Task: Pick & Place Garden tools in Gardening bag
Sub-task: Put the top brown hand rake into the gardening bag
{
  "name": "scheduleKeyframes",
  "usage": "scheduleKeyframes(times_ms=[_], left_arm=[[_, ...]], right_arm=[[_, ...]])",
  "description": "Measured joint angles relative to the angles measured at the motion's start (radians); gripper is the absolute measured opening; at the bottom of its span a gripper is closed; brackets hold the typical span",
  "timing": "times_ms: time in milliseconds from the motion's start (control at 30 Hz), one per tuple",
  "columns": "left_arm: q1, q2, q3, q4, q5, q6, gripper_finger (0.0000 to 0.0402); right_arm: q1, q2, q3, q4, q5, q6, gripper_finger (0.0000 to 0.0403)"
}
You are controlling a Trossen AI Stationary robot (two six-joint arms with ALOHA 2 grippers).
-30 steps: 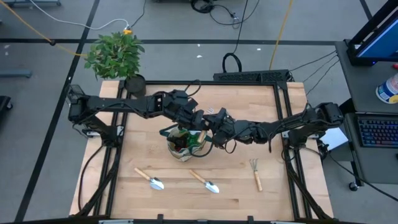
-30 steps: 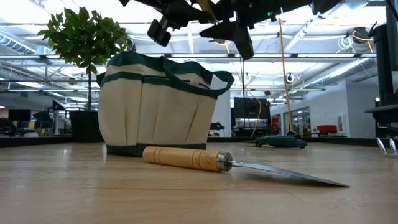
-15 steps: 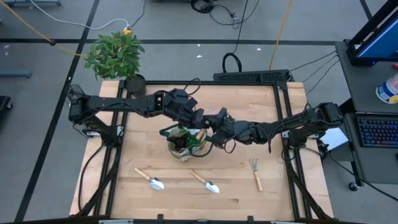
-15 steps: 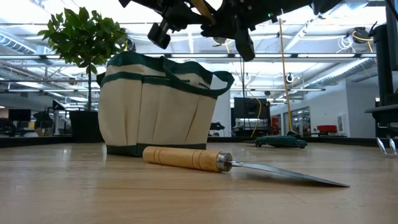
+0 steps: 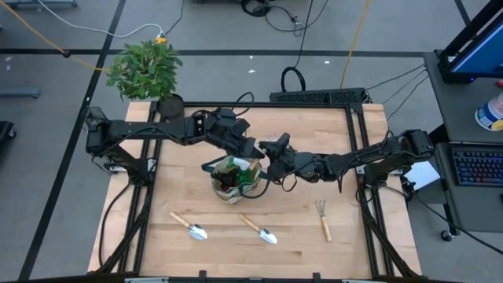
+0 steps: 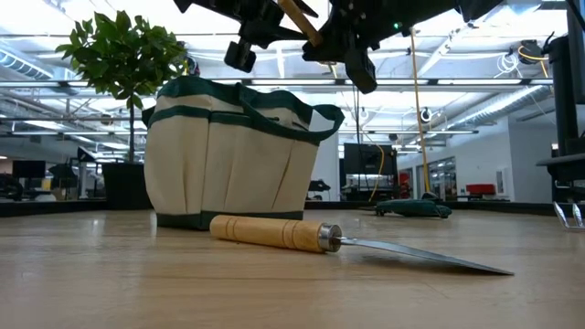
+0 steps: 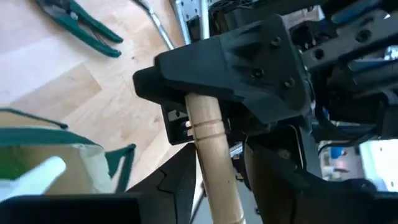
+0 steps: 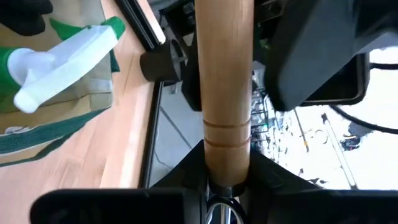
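My two grippers meet above the far right rim of the beige gardening bag [image 5: 233, 179], which stands upright on the table [image 6: 228, 155]. Between them is a wooden-handled fork rake [image 5: 266, 146], its metal tines [image 5: 271, 137] pointing toward the far edge. My left gripper [image 5: 250, 148] is opening around its handle and my right gripper [image 5: 273, 156] is shut on it. A green and white spray bottle [image 8: 68, 56] sticks out of the bag. Two trowels [image 5: 189, 225] [image 5: 259, 229] and a second fork rake [image 5: 324, 220] lie flat near the front edge. My left gripper is letting go of the rake's wooden handle [image 7: 214, 177] between its two fingers, toward the handle's free end, and comes from the table's left. The rake is lifted clear above the bag. My right gripper pinches the same handle at its metal-collar end [image 8: 225, 163] between its two fingers, coming from the table's right, with the handle running out ahead of the fingers. The rake hangs clear of bag and table.
A leafy potted plant [image 5: 145, 69] stands at the far left corner. A green-handled cutter [image 7: 81, 25] lies on the table beyond the bag. One trowel [image 6: 274, 231] lies in front of the bag. Bare wood shows at the table's near left.
Both grippers have shifted toward the far edge together, carrying the rake with them. The rake's handle has tipped slightly. The bag and the tools on the table have stayed where they were.
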Motion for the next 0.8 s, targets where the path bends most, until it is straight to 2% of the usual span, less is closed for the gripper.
scheduleKeyframes(times_ms=[200,300,567,700,800], left_arm=[[0.046,-0.029,0.006,0.023,0.017,0.119,0.0157],[0.076,-0.044,0.003,0.016,0.019,0.183,0.0158],[0.142,-0.090,0.001,-0.019,0.032,0.425,0.0159],[0.142,-0.107,0.004,-0.060,0.046,0.538,0.0159],[0.143,-0.118,0.000,-0.115,0.046,0.580,0.0159]], right_arm=[[0.000,0.003,-0.002,-0.064,0.001,0.051,0.0048],[0.000,0.002,-0.003,-0.091,0.039,0.062,0.0048],[-0.001,-0.014,-0.002,-0.142,0.067,0.208,0.0048],[0.000,-0.052,-0.002,-0.150,0.053,0.303,0.0048],[0.000,-0.090,-0.002,-0.149,-0.011,0.426,0.0048]])
